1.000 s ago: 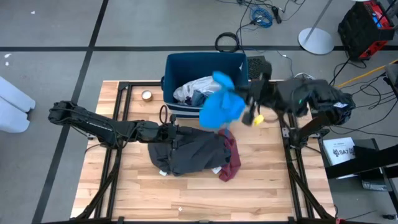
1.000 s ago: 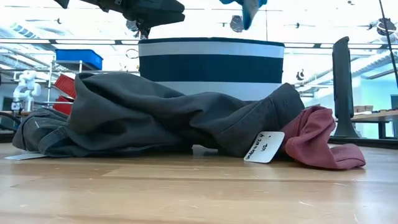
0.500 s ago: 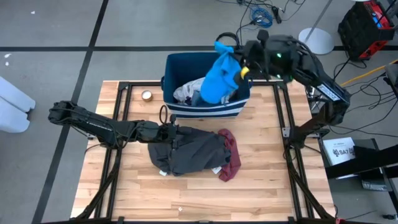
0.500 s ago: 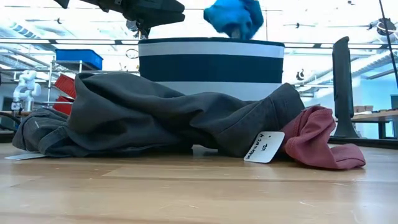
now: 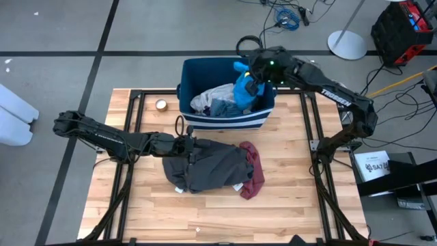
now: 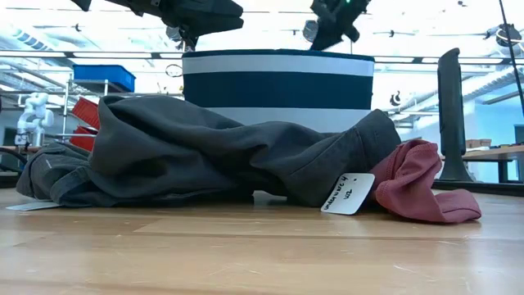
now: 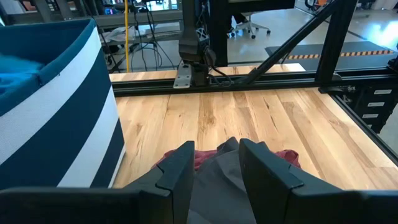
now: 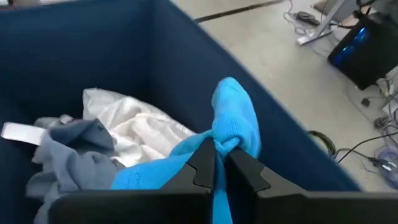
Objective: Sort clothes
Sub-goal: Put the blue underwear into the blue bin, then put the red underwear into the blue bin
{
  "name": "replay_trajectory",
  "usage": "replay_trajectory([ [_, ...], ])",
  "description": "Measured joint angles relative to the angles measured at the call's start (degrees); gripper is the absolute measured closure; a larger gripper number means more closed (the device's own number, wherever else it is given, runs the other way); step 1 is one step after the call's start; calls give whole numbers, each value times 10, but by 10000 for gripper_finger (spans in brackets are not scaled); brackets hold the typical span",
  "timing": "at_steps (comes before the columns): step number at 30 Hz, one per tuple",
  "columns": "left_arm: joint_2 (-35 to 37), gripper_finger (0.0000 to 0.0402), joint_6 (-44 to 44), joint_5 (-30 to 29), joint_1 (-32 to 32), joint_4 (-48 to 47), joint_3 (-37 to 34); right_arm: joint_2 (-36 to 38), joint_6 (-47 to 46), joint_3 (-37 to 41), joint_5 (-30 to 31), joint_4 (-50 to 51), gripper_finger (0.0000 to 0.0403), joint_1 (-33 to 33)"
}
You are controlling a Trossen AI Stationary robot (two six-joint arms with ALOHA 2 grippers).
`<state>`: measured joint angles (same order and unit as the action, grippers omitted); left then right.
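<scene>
A bright blue garment (image 5: pixel 242 87) lies in the dark blue striped bin (image 5: pixel 199 121), on a white garment (image 5: pixel 207 97) and a blue-grey piece (image 5: pixel 223 107). My right gripper (image 5: pixel 255 80) is inside the bin's far right part and is shut on the blue garment (image 8: pixel 235 118). A dark grey garment (image 5: pixel 208 167) lies bunched on the table in front of the bin. A maroon garment (image 5: pixel 254 172) lies against its right side. My left gripper (image 7: pixel 217 165) is open and hangs well above the grey garment's left part, touching nothing. My right gripper pinches a bunched fold of the bright blue garment (image 8: pixel 219 144) between its two fingers. The fingers (image 8: pixel 204 163) slant down into the bin from the table's right side. A knot of cloth bulges past the fingertips. The rest trails down onto the clothes in the bin.
A small round roll (image 5: pixel 161 104) lies on the table left of the bin. A white tag (image 6: pixel 347 193) hangs from the grey garment. A black frame rail (image 5: pixel 316 147) runs along the table's right side. Bare wood (image 5: pixel 205 215) stretches toward the near edge.
My right gripper has carried the blue garment from in front of the bin's near right corner toward the table's far edge, over the bin, then down into it. The garment hung above the rim half a second ago and now lies below it.
</scene>
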<state>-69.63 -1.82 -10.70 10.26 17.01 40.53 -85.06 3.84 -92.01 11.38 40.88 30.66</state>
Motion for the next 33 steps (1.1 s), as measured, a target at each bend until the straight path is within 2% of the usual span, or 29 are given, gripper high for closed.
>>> replay_trajectory([
  [6, 0, 265, 0, 0, 0, 0, 0, 0, 3, 44, -27, -30, 361, 1],
  [16, 0, 265, 0, 0, 0, 0, 0, 1, -15, 44, -43, -25, 265, 1],
  [20, 0, 265, 0, 0, 0, 0, 0, 1, -31, 11, -74, 31, 238, -8],
  [26, 0, 265, 0, 0, 0, 0, 0, 2, -69, -52, -170, 117, 225, -60],
  [33, 0, 265, 0, 0, 0, 0, 0, 2, -98, -68, -191, 196, 228, -178],
])
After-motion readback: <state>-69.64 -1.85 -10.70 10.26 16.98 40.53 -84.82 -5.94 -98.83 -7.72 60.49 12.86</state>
